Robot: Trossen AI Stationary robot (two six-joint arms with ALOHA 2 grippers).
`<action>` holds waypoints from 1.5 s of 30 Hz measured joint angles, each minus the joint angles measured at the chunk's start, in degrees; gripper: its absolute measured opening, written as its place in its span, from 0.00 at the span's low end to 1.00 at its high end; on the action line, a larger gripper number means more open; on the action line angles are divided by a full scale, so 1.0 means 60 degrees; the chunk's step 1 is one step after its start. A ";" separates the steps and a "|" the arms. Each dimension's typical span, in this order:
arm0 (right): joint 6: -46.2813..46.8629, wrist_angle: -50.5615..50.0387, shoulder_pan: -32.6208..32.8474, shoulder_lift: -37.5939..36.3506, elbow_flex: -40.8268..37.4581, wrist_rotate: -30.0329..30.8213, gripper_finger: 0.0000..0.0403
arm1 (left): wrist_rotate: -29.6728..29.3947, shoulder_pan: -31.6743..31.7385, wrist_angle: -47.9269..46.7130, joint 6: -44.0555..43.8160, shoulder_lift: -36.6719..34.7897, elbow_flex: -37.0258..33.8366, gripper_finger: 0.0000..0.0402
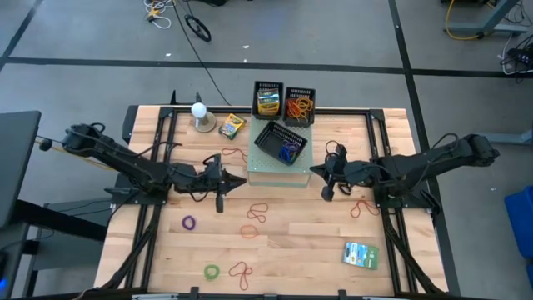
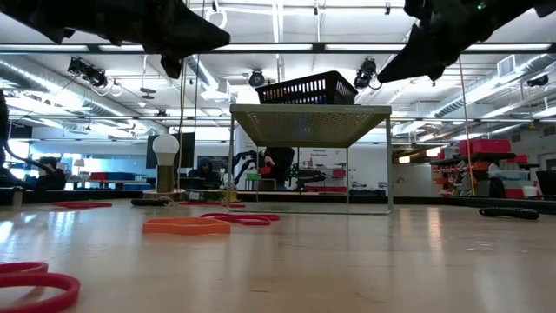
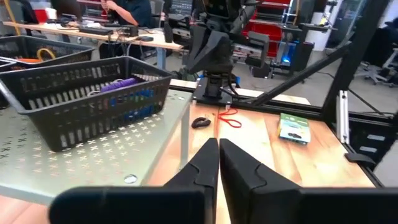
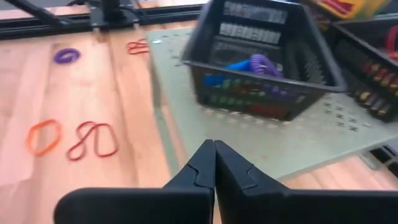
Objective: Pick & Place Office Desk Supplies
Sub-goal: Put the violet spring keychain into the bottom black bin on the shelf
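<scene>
**Both grippers shut and empty, between picks**

Left gripper (image 1: 221, 202) sits closed, nothing held, left of centre beside the raised platform (image 1: 275, 172). Right gripper (image 1: 326, 193) is also pinched shut and empty, right of it. Rubber bands (image 1: 253, 213) lie scattered lower centre; green packet (image 1: 361, 255) lower right; crayon box (image 1: 231, 126) near the white ball (image 1: 199, 110). Next pick probably needs fingers opened over a band. Tilted basket (image 1: 281, 142) crowds the platform.
</scene>
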 joint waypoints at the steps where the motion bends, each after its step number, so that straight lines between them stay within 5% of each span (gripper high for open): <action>1: 0.0000 0.0130 0.0072 0.0001 -0.0049 0.0000 0.01 | 0.0005 -0.0055 -0.0007 0.0044 0.0000 0.0000 0.03; 12: -0.0002 0.3430 0.0603 -0.0712 -0.1950 -0.0589 0.01 | -0.0380 -0.0663 -0.0096 0.0019 0.0000 0.0000 0.08; 17: 0.0348 0.3465 0.0742 -0.0828 -0.1971 -0.0806 0.05 | -0.0511 -0.0908 -0.0650 -0.0129 0.0004 0.0091 0.15; 22: 0.0899 0.2918 0.1372 -0.0597 -0.1986 -0.0791 0.06 | -0.0522 -0.1112 -0.3267 -0.0569 0.0063 0.1111 0.17; 30: 0.0495 0.3169 0.2667 -0.0254 -0.1989 -0.0353 0.02 | 0.0255 -0.1508 -0.4217 -0.1270 0.1353 0.2099 0.06; 36: 0.0400 0.3166 0.2833 -0.0247 -0.1989 -0.0270 0.06 | 0.0101 -0.1522 -0.7597 -0.3118 0.1976 0.3239 0.05; 45: 0.0400 0.3137 0.2836 -0.0250 -0.1989 -0.0270 0.13 | 0.1380 -0.2293 -1.2571 -0.5887 0.2417 0.4339 0.29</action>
